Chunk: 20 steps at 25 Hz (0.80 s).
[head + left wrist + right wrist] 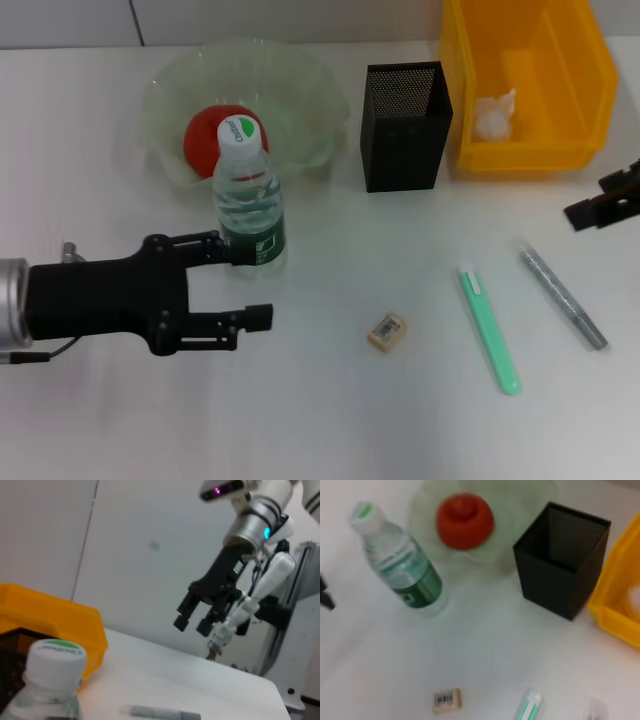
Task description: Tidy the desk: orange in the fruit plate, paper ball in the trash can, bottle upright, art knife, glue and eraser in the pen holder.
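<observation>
The bottle (249, 195) stands upright on the bench (330, 400), just in front of the fruit plate (170, 90), which holds the orange (205, 135). The paper ball (493, 115) lies in the trash can (575, 140). The left hand (240, 285) is spread wide beside the bottle's base, one finger close to the label. Risk: a careless sideways move would topple the bottle. The right hand (600, 208) waits at the bench's edge, partly open. The eraser (386, 331) lies loose, well clear of the pen holder (404, 130).
</observation>
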Tool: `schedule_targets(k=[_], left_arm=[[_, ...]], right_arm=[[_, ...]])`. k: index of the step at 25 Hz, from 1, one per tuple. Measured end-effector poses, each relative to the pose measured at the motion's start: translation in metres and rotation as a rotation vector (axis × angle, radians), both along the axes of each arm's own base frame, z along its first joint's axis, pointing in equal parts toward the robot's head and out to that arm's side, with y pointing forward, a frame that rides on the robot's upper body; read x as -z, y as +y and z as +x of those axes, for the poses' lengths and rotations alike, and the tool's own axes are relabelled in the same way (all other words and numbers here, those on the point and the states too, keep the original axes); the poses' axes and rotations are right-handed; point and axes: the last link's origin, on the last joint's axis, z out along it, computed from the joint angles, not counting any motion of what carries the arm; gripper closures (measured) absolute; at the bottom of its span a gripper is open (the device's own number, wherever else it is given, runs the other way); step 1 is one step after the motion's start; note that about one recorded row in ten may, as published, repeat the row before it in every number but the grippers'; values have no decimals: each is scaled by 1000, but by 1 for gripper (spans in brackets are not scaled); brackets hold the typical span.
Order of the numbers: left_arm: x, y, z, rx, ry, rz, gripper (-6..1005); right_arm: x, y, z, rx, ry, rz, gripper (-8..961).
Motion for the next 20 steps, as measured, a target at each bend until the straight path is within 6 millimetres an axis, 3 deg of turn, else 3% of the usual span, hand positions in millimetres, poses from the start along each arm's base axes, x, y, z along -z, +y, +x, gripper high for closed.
schedule_targets(k=[1, 3, 4, 8, 9, 20], left_arm=[[2, 0, 1, 3, 9, -10, 205], [5, 2, 2, 6, 24, -25, 205], [7, 4, 4, 8, 38, -36, 206], [8, 5, 4, 17, 53, -42, 206], [7, 5, 4, 21, 59, -44, 206], [8, 5, 4, 30, 72, -50, 206]], right_arm=[[12, 4, -8, 45, -47, -6, 301], [17, 6, -11, 61, -69, -8, 300], [32, 11, -16, 93, -137, -16, 300], [51, 16, -20, 118, -202, -11, 300], [65, 18, -22, 128, -220, -9, 300], [115, 23, -17, 137, -262, -17, 314]])
